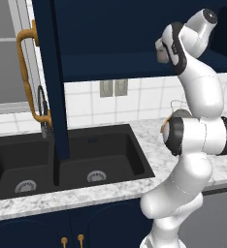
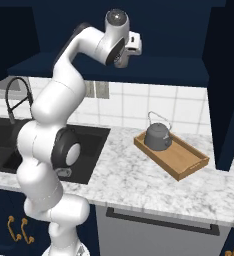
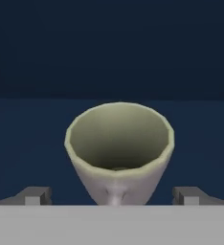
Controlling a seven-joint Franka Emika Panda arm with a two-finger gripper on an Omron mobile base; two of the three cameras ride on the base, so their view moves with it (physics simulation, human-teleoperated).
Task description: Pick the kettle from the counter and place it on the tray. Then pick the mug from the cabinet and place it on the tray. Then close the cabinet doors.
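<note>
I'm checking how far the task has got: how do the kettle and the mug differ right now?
The kettle is dark grey and stands on the wooden tray on the counter; the mug is pale beige with a greenish inside and sits in the navy cabinet. The kettle has a thin arched wire handle; the mug is an open cup between the open claw fingertips. Both stand upright.

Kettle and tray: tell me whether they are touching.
Touching. The right base view shows the kettle sitting inside the tray at its far end, its base resting on the tray floor with no gap beneath.
</note>
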